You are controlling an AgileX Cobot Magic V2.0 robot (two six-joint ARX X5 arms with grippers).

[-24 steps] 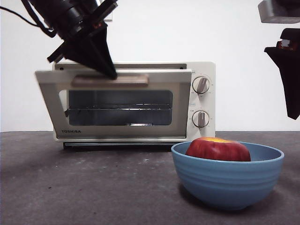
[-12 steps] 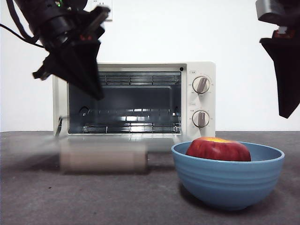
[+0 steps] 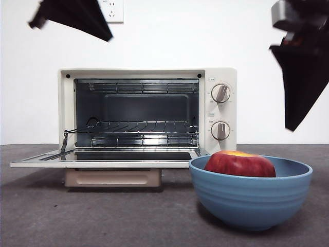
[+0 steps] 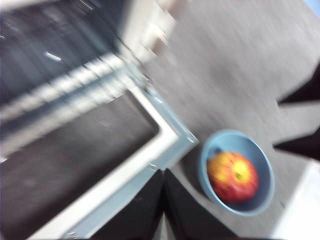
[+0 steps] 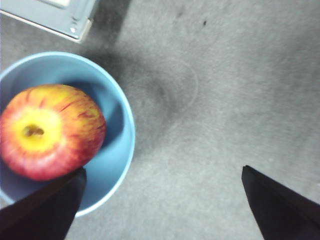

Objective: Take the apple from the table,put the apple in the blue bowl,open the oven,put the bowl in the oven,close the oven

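The cream oven (image 3: 218, 110) stands open, its glass door (image 3: 103, 157) lying flat with the beige handle (image 3: 113, 177) below its front edge. The wire rack (image 3: 136, 126) shows inside. The blue bowl (image 3: 250, 198) sits in front of the oven's right side, holding the red apple (image 3: 240, 163). My left gripper (image 3: 105, 35) hangs high above the oven's left side, jaws shut and holding nothing; its blurred wrist view shows the gripper (image 4: 162, 175) over the door corner (image 4: 172, 137), bowl (image 4: 262, 192) and apple (image 4: 232, 176). My right gripper (image 3: 291, 126) hovers open above the bowl's right side, its jaws (image 5: 163, 169) wide apart beside the bowl (image 5: 122, 150) and apple (image 5: 50, 131).
Dark grey table (image 3: 77, 216) stretches in front of the oven and left of the bowl. A white wall with a socket (image 3: 114, 10) stands behind. The lowered door's corner (image 5: 75, 25) lies close to the bowl's rim.
The oven door has dropped from partly open to flat. My left gripper moved away from the handle and rose to the top left. The right gripper has come lower, slightly leftward.
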